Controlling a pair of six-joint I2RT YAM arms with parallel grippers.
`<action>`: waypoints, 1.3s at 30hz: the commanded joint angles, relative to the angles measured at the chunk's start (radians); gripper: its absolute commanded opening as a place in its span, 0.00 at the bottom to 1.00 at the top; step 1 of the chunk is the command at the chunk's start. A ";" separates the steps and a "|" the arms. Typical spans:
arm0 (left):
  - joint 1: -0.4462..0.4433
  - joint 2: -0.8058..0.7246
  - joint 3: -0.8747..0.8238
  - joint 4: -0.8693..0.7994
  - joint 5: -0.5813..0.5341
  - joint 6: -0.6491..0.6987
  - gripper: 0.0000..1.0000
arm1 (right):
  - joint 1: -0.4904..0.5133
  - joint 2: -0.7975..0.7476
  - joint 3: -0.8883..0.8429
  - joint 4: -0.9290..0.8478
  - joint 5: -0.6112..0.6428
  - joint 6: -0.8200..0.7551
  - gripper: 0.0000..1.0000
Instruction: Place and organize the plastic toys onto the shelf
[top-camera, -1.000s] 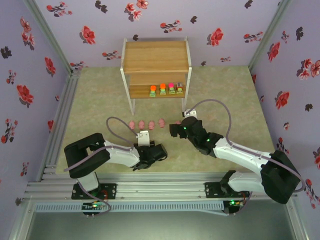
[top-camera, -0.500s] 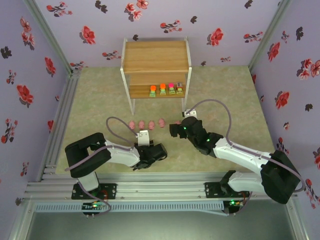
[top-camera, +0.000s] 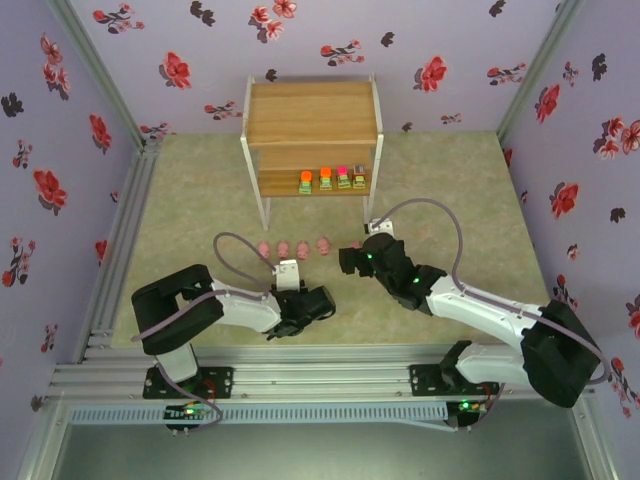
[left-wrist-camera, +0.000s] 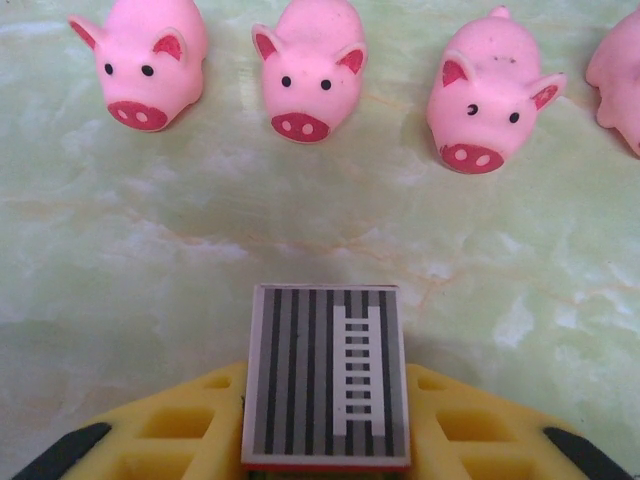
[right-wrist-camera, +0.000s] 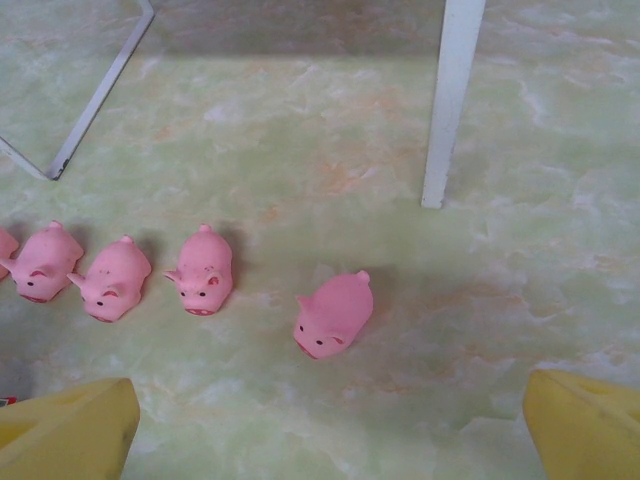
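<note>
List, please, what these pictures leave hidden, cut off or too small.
Left wrist: rightmost pig, cut by the right edge.
Right wrist: leftmost pig, cut by the left edge.
Top external: blocky toys on the shelf, too small for detail.
Left wrist: striped block in the left hand, body hidden under its own top face.

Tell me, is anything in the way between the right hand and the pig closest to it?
No, nothing visible. The right hand is open, and the closest pig lies just ahead of it on bare table. The other pigs sit off to one side, and the shelf leg stands farther back.
</note>
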 joint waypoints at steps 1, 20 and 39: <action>0.022 0.042 0.008 0.012 0.085 0.018 0.30 | -0.008 0.007 0.009 -0.013 0.010 0.013 0.99; -0.009 -0.049 0.078 -0.124 0.025 0.067 0.27 | -0.007 -0.002 0.007 -0.016 0.016 0.013 0.99; -0.006 -0.160 0.149 -0.238 -0.002 0.153 0.27 | -0.008 -0.039 0.161 -0.114 0.071 0.000 0.99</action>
